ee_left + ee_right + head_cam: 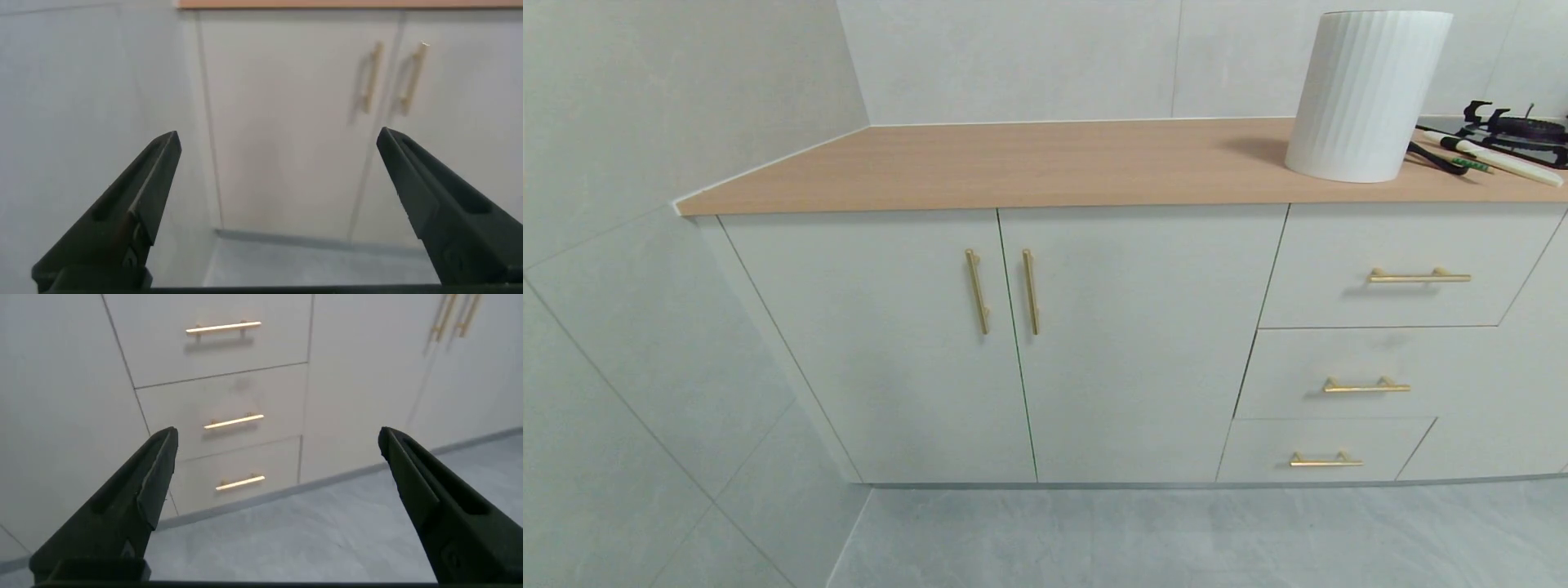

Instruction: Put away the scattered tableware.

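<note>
Jaws of the left gripper (278,137) are seen spread wide and empty, low before the cabinet doors (286,122). The right gripper (278,433) is likewise parted on nothing, facing the drawers (221,376). On the countertop (1013,163) a white ribbed holder (1368,94) is stood toward the right. Just to its right the scattered utensils (1503,161) are laid, near the stove (1523,129). They are judged light, stiff, thin and slippery. A pinch at mid-handle is advised, since flat-lying pieces may skid.
</note>
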Available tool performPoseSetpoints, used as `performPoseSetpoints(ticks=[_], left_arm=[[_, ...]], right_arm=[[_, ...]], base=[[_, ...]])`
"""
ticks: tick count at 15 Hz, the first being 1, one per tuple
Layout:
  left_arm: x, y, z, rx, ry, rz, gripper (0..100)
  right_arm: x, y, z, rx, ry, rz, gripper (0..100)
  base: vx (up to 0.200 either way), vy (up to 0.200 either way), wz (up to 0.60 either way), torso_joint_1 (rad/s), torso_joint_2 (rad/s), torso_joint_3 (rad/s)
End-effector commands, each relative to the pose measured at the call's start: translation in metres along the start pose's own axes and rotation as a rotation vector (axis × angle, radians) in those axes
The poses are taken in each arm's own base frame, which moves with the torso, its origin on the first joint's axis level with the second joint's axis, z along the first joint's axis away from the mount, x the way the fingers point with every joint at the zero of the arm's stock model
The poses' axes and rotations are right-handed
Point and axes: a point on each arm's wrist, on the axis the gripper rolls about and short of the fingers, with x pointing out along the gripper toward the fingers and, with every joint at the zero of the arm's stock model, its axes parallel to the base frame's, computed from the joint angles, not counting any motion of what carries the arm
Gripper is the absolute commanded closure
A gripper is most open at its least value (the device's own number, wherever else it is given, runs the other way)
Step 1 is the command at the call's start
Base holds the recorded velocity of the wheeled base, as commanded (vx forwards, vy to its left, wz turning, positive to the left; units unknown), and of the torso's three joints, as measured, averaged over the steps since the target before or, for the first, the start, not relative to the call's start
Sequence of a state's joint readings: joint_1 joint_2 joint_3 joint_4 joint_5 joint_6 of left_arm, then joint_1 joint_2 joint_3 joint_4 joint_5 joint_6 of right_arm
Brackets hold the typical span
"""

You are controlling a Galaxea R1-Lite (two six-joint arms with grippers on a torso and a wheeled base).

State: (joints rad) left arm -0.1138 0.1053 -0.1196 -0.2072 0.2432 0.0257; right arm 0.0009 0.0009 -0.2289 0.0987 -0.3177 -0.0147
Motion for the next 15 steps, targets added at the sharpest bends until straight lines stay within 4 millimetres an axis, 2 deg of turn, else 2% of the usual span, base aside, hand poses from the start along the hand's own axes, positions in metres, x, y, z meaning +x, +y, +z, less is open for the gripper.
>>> performPoseSetpoints(ticks=[1, 5, 6, 8, 9, 11, 15], left_arm=[[-0.005, -0.002, -0.027, 0.051, -0.006, 0.094, 0], [-0.009, -0.002, -0.042, 0.095, 0.09, 0.094, 0], [-0.01, -0.003, -0.05, 0.109, 0.165, 0.059, 0], [-0.01, -0.005, -0.051, 0.088, 0.174, -0.046, 0], [-0.01, -0.006, -0.052, 0.076, 0.175, -0.094, 0], [-0.012, -0.007, -0.056, 0.068, 0.22, -0.147, 0], [-0.011, -0.007, -0.056, 0.065, 0.216, -0.148, 0]], right_arm=[[0.01, 0.005, -0.023, -0.004, 0.005, 0.067, 0], [0.015, 0.008, -0.048, -0.023, 0.068, 0.108, 0], [0.015, 0.008, -0.048, -0.018, 0.076, 0.121, 0], [0.015, 0.01, -0.049, 0.019, 0.085, 0.197, 0], [0.014, 0.011, -0.054, 0.006, 0.133, 0.232, 0], [0.014, 0.011, -0.053, -0.028, 0.125, 0.248, 0], [0.014, 0.011, -0.053, -0.032, 0.124, 0.25, 0]], base=[[0.0, 0.0, 0.0, 0.0, 0.0, 0.0], [0.0, 0.0, 0.0, 0.0, 0.0, 0.0], [0.0, 0.0, 0.0, 0.0, 0.0, 0.0], [0.0, 0.0, 0.0, 0.0, 0.0, 0.0], [0.0, 0.0, 0.0, 0.0, 0.0, 0.0], [0.0, 0.0, 0.0, 0.0, 0.0, 0.0], [0.0, 0.0, 0.0, 0.0, 0.0, 0.0]])
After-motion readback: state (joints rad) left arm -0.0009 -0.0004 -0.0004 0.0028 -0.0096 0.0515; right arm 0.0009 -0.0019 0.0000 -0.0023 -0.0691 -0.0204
